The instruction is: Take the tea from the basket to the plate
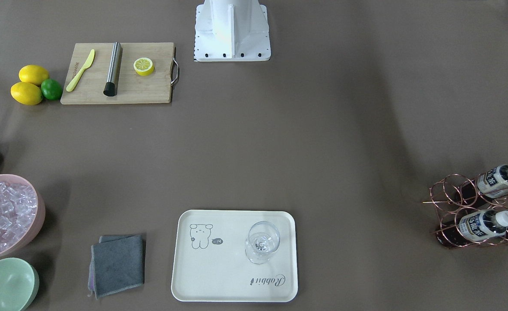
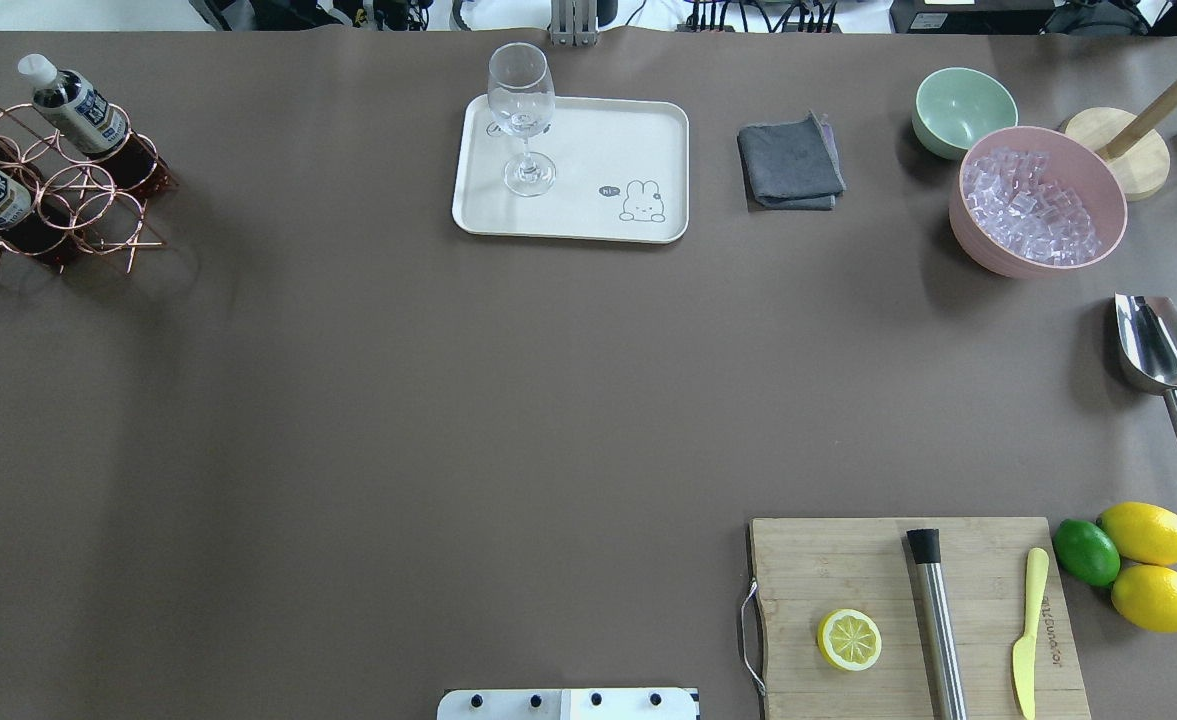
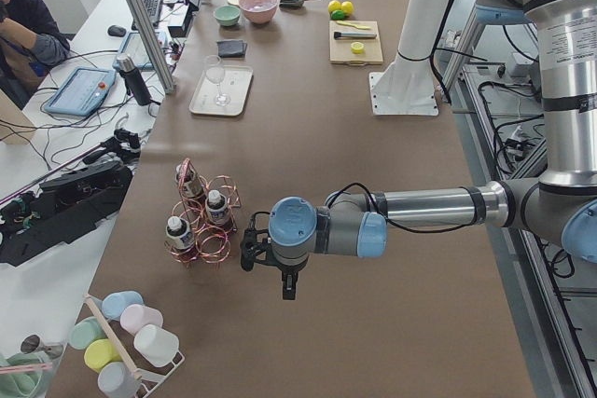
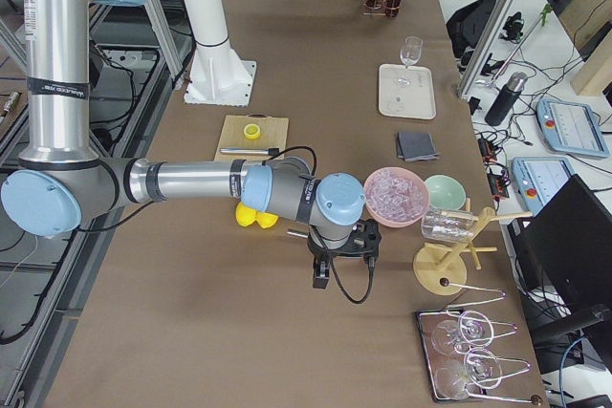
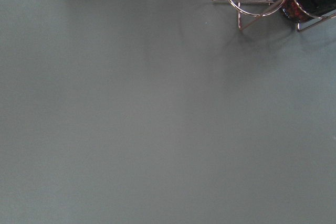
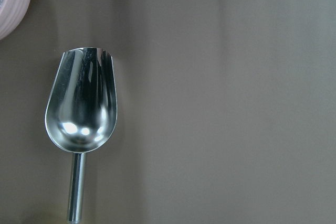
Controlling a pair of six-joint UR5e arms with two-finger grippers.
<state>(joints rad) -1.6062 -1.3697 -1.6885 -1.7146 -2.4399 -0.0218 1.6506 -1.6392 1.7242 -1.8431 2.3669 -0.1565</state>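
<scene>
- Right by the robot's white base [image 2: 568,703]: a wooden board [image 2: 848,565]. On it, half a lemon [image 2: 849,640], a long metal stick [image 2: 938,630] with a black end, and a small yellow knife [image 2: 1028,640].
- Just beside the board, on the robot's right: one lime [image 2: 1086,552] and two lemons [image 2: 1145,533], bunched up and touching.
- A bit farther out on that side: a shiny metal scoop [image 2: 1153,345], flat on the brown table [image 2: 348,400].
- Up in the air over the scoop: the right gripper [image 4: 344,247]. Jaws wide or narrow? Cannot tell, seen only from the side and too small.
- Farther still: a pink bowl [image 2: 1008,268] full of ice cubes [image 2: 1028,200], a pale green bowl [image 2: 963,105] just behind it, and a folded grey cloth [image 2: 790,165] near them.
- At the far edge, in the middle: the plate [image 2: 588,140], cream-white, flat on the table. On one end of it, a clear stem glass [image 2: 523,120], upright.
- At the far edge on the robot's left, well apart from the plate: the basket [image 2: 68,185] of copper wire rings.
- Inside the basket's rings: all three bottles of tea [image 2: 83,115], white caps up.
- In the air near the basket, over bare table: the left gripper [image 3: 254,253]. Jaws wide or narrow? Cannot tell here either.
</scene>
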